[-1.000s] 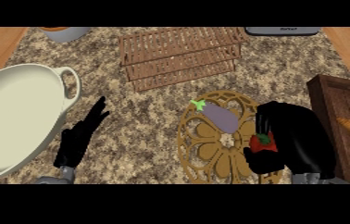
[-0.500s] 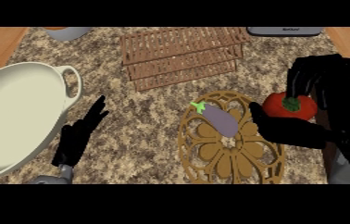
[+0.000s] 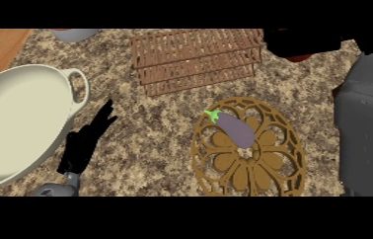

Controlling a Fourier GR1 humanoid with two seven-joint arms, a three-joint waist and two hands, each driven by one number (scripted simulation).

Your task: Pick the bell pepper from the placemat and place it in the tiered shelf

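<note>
A speckled granite counter (image 3: pixel 160 129) fills the view. The right hand (image 3: pixel 302 41) is seen at the top right, curled round the bell pepper (image 3: pixel 300 58), of which only a red sliver shows beneath the fingers. Just left of that hand the brown slatted tiered shelf (image 3: pixel 195 59) is laid. Below the hand, well apart, the round gold placemat (image 3: pixel 251 156) carries a purple eggplant (image 3: pixel 235 129). The left hand (image 3: pixel 86 141) is rested low left, fingers straight and spread apart, just beside a cream pot (image 3: pixel 29 114). A grey bowl (image 3: pixel 75 34) is cut off at the top edge.
</note>
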